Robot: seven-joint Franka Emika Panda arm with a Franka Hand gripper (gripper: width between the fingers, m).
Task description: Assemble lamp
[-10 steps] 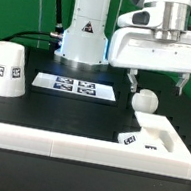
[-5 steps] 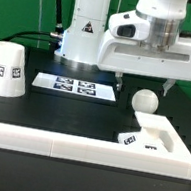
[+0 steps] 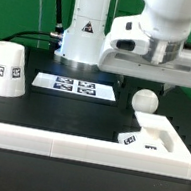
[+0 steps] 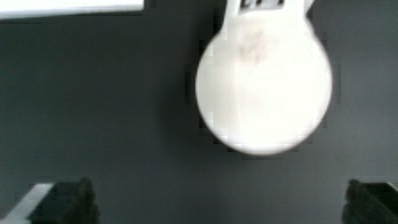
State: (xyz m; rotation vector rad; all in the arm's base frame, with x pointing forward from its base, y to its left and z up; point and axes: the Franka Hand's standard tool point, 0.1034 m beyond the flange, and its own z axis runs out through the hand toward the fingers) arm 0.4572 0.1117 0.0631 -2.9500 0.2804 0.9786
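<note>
We see the gripper (image 4: 217, 203) with its jaws spread wide and nothing between them, above the bulb (image 3: 145, 100) and clear of it. The bulb rests on the black bench (image 3: 40, 109) toward the edge on the exterior view's right. The shade (image 3: 7, 69) stands upright by the opposite edge, the base (image 3: 153, 134) is tucked in the white wall's (image 3: 35, 141) corner at the front edge, and the marker board (image 3: 77, 85) lies mid-bench.
</note>
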